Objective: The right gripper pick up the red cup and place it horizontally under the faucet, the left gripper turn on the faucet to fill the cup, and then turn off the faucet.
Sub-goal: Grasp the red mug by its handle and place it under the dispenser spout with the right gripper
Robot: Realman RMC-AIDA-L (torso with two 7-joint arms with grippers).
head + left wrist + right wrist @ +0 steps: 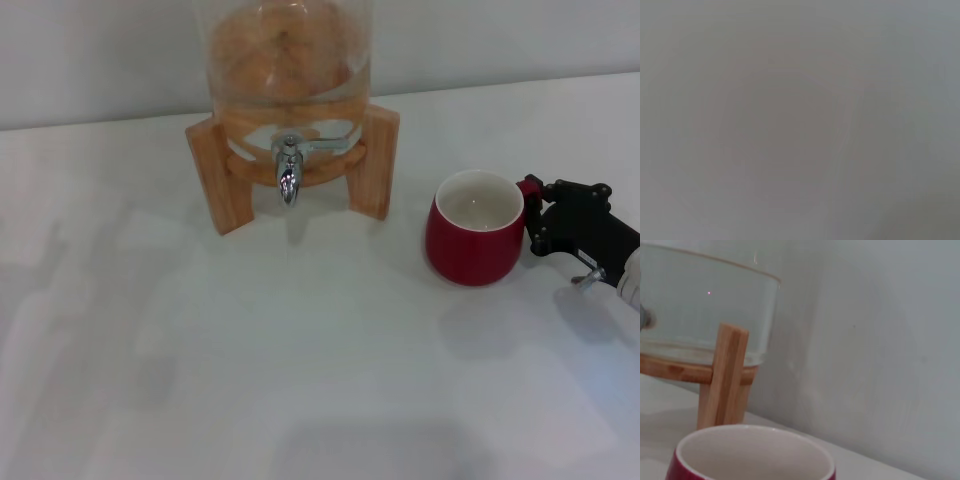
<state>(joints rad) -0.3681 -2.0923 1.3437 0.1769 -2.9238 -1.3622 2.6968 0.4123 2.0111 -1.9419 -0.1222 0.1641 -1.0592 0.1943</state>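
Item 1, red cup: one, upright on the white bench, right of centre in the head view, white inside showing and apparently dry. Its rim fills the lower edge of the right wrist view.

Item 2, right claw: one, at the right edge of the head view, level with the cup's right flank where a small red handle stub shows against the black fingers. The fingers are pressed onto the handle.

Item 3, faucet: one, chrome, upper centre, spout pointing down, fixed to a glass dispenser on a wooden stand with two front legs visible. It is well apart from the cup, to the cup's upper left.

Item 4, left claw: none in view; its wrist view shows only blank grey.

Step in hand, as judged: securing the cup. Advice: keep both fingers on the handle while lifting, keep the mouth level, lift clear of the bench, then carry it left between the stand legs until the mouth sits directly beneath the spout.
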